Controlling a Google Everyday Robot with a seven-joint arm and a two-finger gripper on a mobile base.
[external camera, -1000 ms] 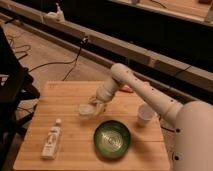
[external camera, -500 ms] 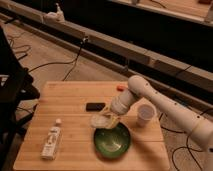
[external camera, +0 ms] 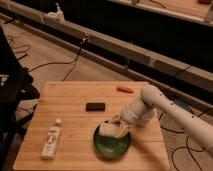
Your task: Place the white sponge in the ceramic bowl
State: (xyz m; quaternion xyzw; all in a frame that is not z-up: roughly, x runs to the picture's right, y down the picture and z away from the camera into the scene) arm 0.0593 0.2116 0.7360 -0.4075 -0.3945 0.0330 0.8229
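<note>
On the wooden table [external camera: 70,100] the gripper [external camera: 116,128] hung over the ceramic bowl [external camera: 112,144], its jaws closed on the white sponge [external camera: 108,129], which sat between them, above the bowl's inside

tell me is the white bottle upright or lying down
Lying down: the white bottle lies flat on the table's left side. The claw is over the ceramic bowl.
</note>
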